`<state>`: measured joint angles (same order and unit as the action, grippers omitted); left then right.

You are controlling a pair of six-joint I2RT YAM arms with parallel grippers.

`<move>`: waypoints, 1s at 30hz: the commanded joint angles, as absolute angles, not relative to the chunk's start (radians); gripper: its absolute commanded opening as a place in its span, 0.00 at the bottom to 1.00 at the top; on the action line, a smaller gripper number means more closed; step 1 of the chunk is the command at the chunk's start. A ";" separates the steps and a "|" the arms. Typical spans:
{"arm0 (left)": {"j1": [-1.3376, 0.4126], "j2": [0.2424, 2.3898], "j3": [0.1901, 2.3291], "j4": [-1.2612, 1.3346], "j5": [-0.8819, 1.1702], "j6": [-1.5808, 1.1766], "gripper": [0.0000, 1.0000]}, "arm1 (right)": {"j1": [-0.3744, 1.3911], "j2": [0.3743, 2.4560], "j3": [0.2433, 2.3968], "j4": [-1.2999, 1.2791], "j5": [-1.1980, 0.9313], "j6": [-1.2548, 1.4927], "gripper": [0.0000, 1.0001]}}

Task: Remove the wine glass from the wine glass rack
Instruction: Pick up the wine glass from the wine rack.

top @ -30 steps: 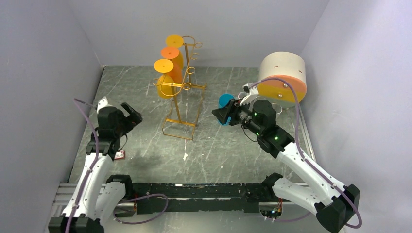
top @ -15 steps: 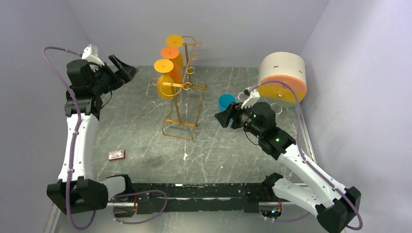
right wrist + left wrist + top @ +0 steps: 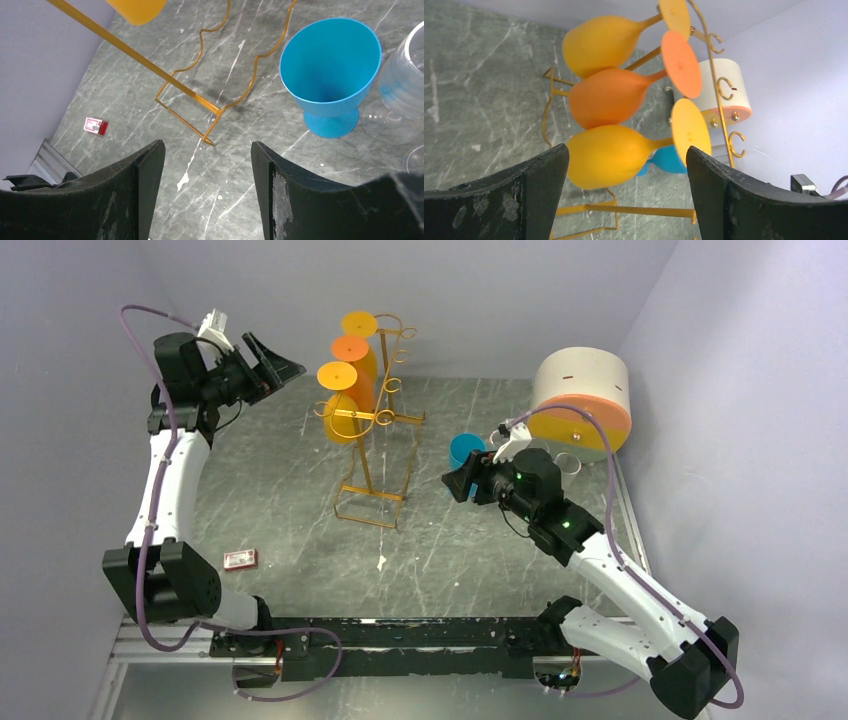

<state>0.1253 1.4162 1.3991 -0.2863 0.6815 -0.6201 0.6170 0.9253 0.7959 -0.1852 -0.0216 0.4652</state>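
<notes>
So, left hand: wide and empty, upper left of the overhead view; we judge it the nearer arm.
wine glass: the nearest yellow one hangs on the rack, centre of the left wrist view, straight ahead of that hand, untouched.
long axis: bowl toward frame left, foot toward frame right.
right hand: parted, empty, right of the rack.

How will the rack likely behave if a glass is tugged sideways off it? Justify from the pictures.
Probably tips easily: the rack is tall thin wire on a narrow base, with three glasses hung high on one side. Likely light, so it may slide on the smooth table.
</notes>
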 commanded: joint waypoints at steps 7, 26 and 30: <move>0.011 1.505 1.591 -0.364 0.651 -0.539 0.82 | 0.614 0.935 0.813 -0.191 -0.005 0.440 0.68; -0.064 1.612 1.741 -0.546 0.595 -0.438 0.52 | 0.614 0.888 0.792 -0.209 0.004 0.447 0.68; -0.064 1.594 1.725 -0.540 0.627 -0.435 0.53 | 0.614 0.891 0.786 -0.203 -0.006 0.447 0.68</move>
<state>-0.0589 1.6344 1.7306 -0.5285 0.5766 -0.4519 0.6170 0.8982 0.7959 -0.2035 -0.0078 0.4519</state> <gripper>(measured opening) 0.529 0.683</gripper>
